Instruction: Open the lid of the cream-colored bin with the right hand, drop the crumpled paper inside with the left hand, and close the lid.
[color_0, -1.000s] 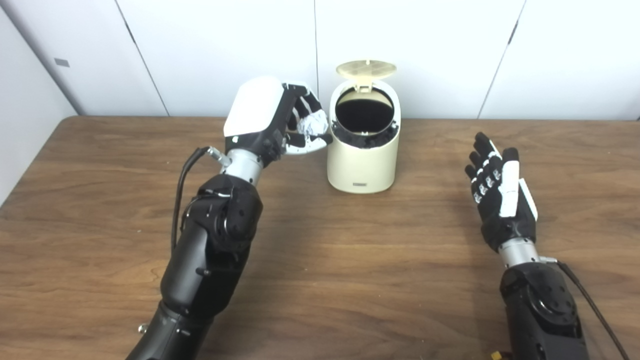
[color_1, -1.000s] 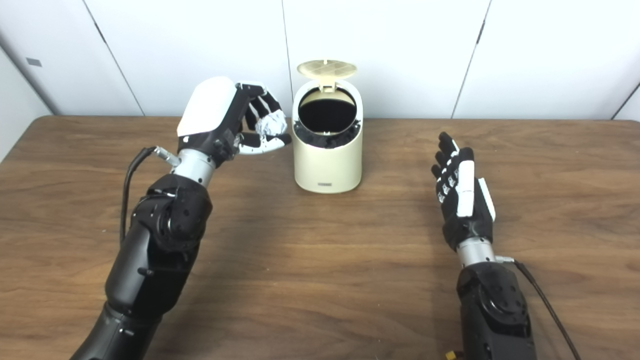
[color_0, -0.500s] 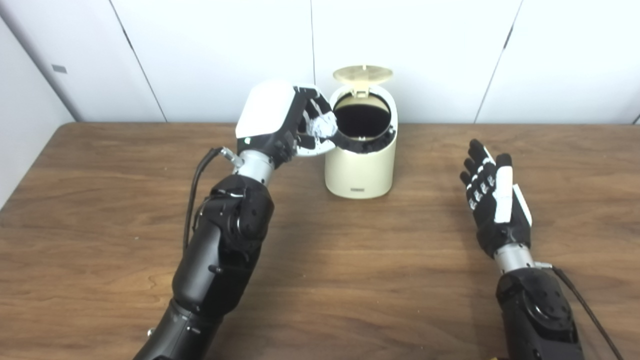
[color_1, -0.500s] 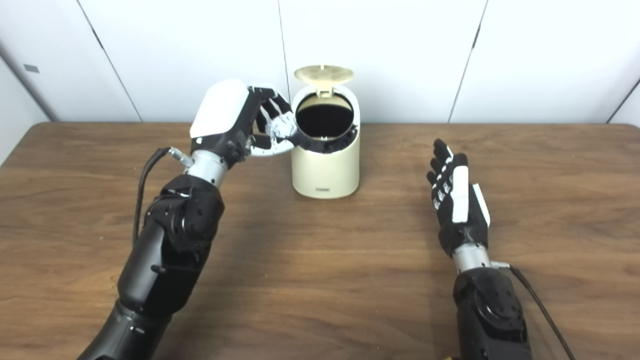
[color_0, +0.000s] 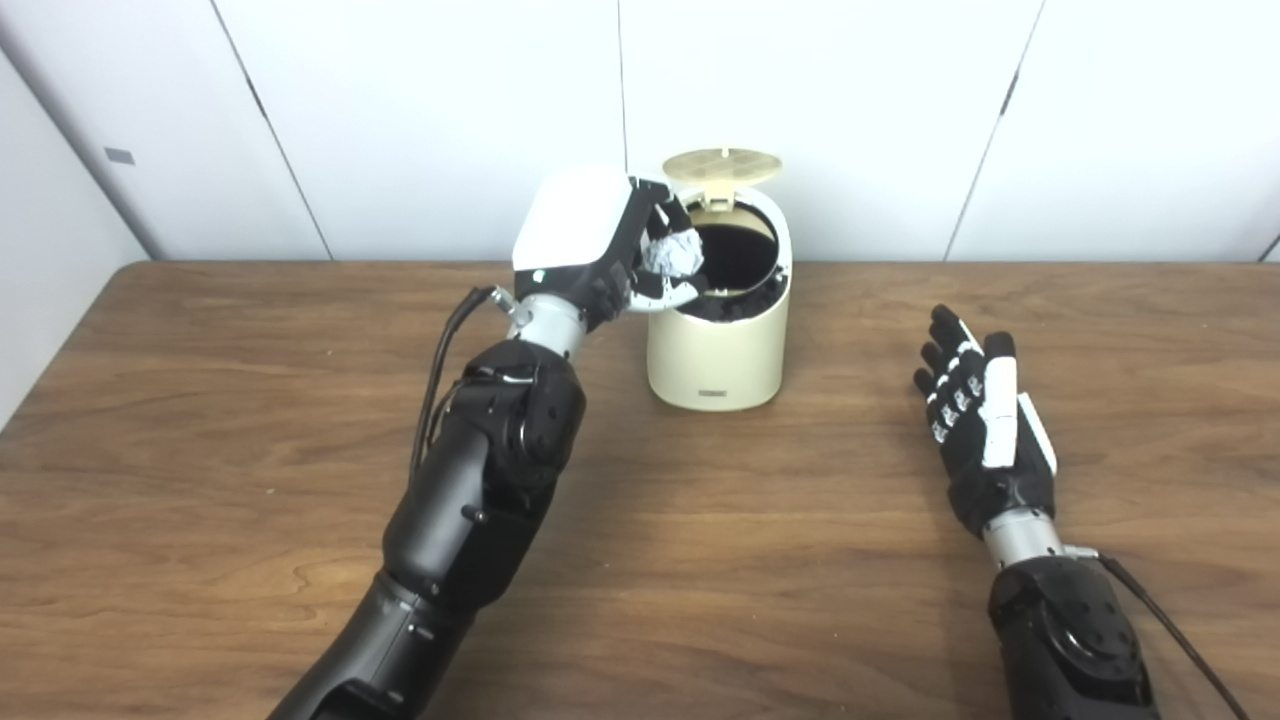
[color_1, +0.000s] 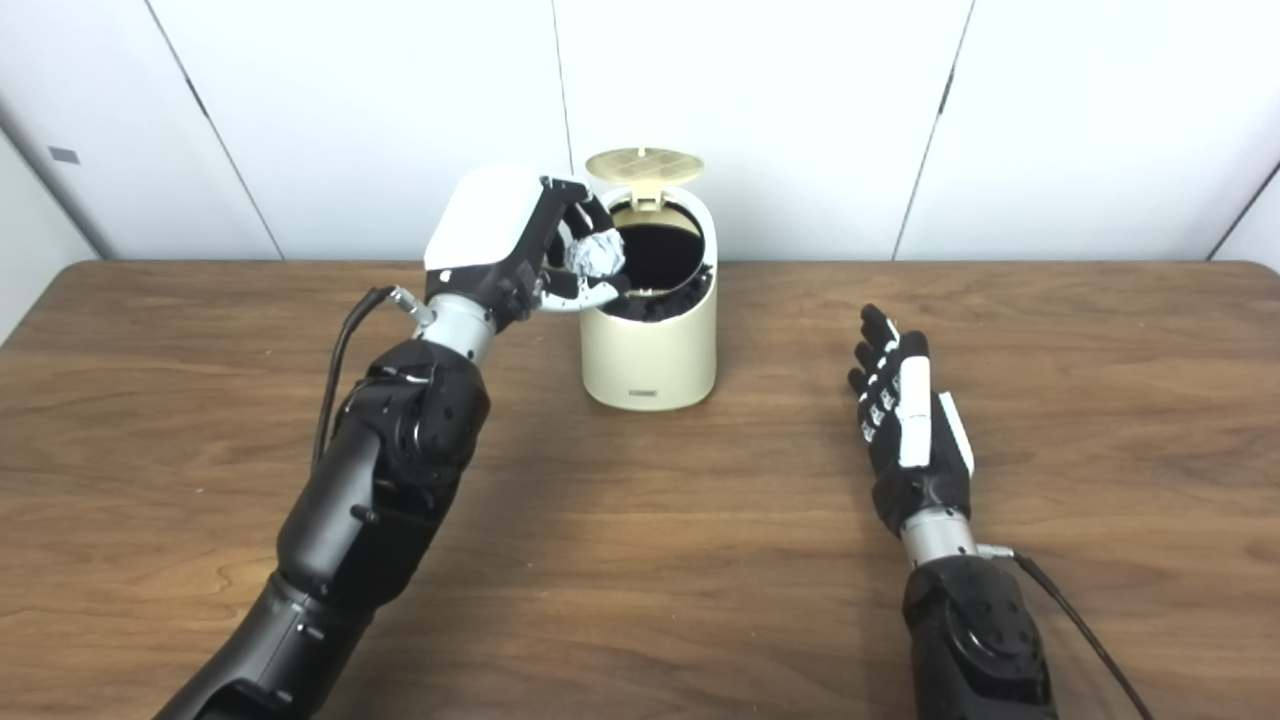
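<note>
The cream-colored bin (color_0: 715, 355) stands at the back of the table, its round lid (color_0: 723, 165) tipped up and its dark mouth exposed. My left hand (color_0: 600, 245) is raised at the bin's left rim, shut on the white crumpled paper (color_0: 673, 254), which hangs over the left edge of the opening. My right hand (color_0: 980, 420) hovers low over the table to the right of the bin, open with fingers straight, holding nothing and well apart from the bin.
The wooden table (color_0: 200, 400) stretches wide on both sides of the bin. White wall panels (color_0: 400, 100) stand directly behind the bin. A black cable (color_0: 445, 330) loops from my left wrist.
My left hand has carried the paper rightward, from beside the bin to over the left edge of its opening. The camera has tilted slightly. The right hand has barely moved.
</note>
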